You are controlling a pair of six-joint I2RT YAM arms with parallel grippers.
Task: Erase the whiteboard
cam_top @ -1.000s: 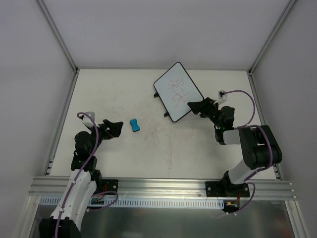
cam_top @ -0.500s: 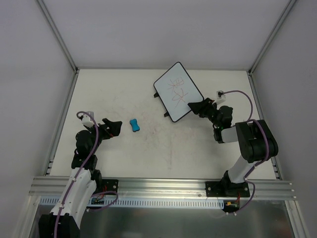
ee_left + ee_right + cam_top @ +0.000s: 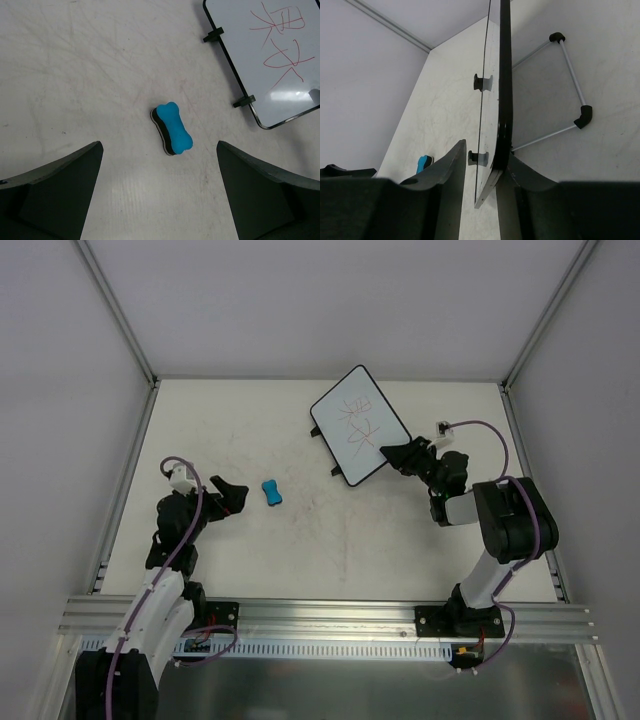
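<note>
whiteboard (image 3: 358, 425): far right of counter (image 3: 250, 420), red scribbles, only edge-on in right wrist view | right fingers (image 3: 440, 175): straddling its near corner, clamped or not, can't tell | left fingers (image 3: 60, 180): spread wide, short of blue eraser (image 3: 172, 128)

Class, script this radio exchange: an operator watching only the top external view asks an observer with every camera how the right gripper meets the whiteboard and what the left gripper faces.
Operator: Is the right gripper around the whiteboard?
Observer: Yes; edge-on in its wrist view, the board sits between the fingers, one against the black frame, the other a sliver off the white face.
Operator: And the left gripper?
Observer: Open, with the blue eraser ahead, untouched; its underside layer is black.
</note>
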